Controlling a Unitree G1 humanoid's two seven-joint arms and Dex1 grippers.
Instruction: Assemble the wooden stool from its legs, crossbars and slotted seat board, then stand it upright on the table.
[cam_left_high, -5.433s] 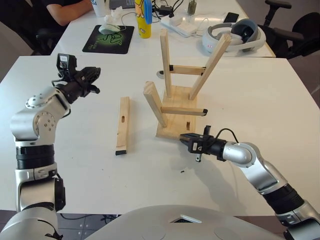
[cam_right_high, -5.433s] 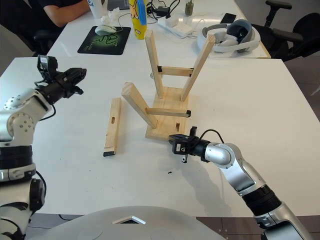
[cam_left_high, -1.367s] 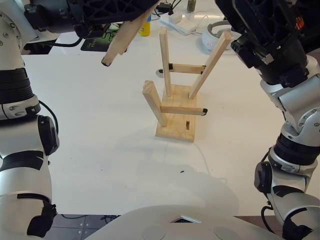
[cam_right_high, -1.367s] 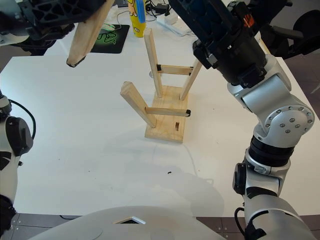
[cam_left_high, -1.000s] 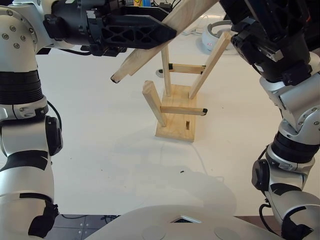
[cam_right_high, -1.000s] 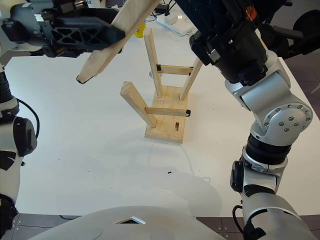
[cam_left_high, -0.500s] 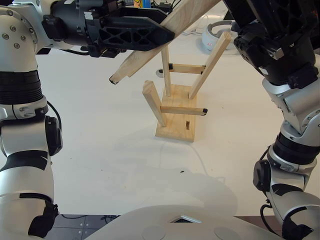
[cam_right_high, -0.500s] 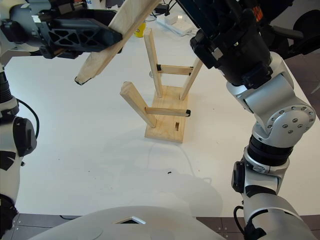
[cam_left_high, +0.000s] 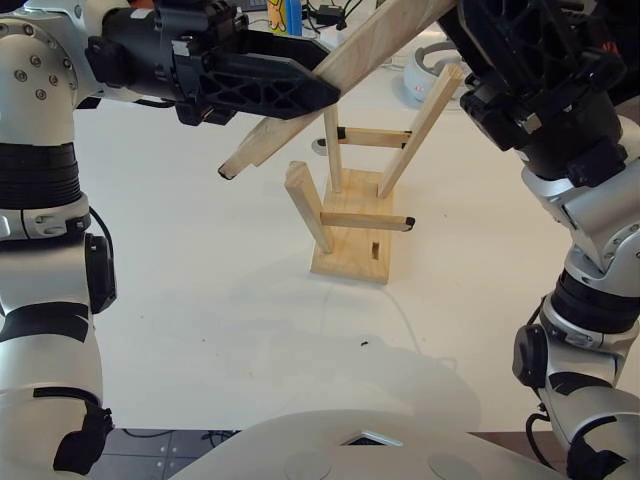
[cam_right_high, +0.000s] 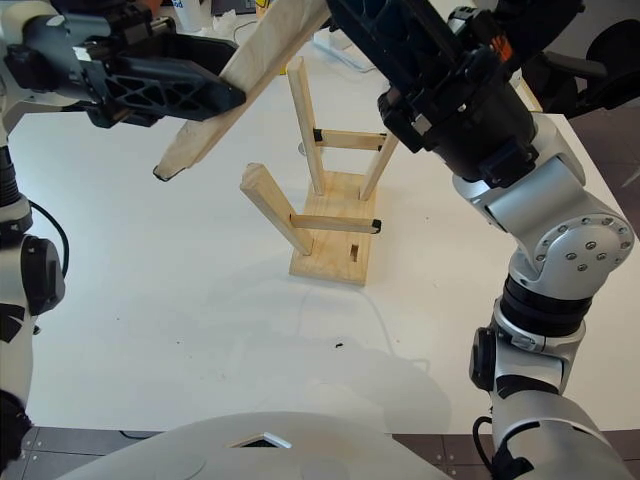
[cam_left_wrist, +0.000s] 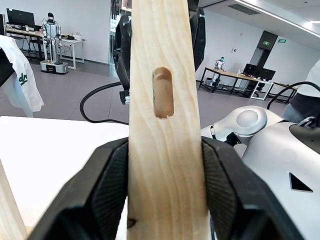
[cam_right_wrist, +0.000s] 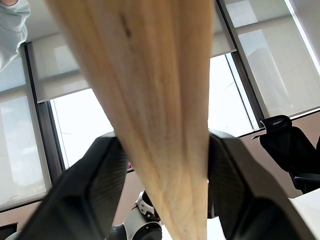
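The loose leg (cam_left_high: 262, 142) hangs in the air above the left half of the table (cam_left_high: 180, 300), slanting from a low, black-capped end on the left up to the right. An oval slot (cam_left_wrist: 163, 92) shows on one face. The left gripper (cam_left_high: 325, 78) is clamped across its middle, both black pads pressed flat against opposite sides. The right gripper (cam_right_wrist: 165, 195) grips the upper part of the same piece, pads tight on either side.

Below and to the right, the seat board (cam_left_high: 350, 258) lies flat on the table with the stool upside down. Two legs rise from its far side, one upright (cam_left_high: 329, 120) and one leaning (cam_left_high: 425, 125), joined by a crossbar (cam_left_high: 375, 137). A third leg (cam_left_high: 305, 205) tilts left from the near side, with a second crossbar (cam_left_high: 365, 221) running right from it. An open slot (cam_left_high: 376, 250) shows at the board's near right.

A white headset (cam_left_high: 418, 85) sits on the far table.
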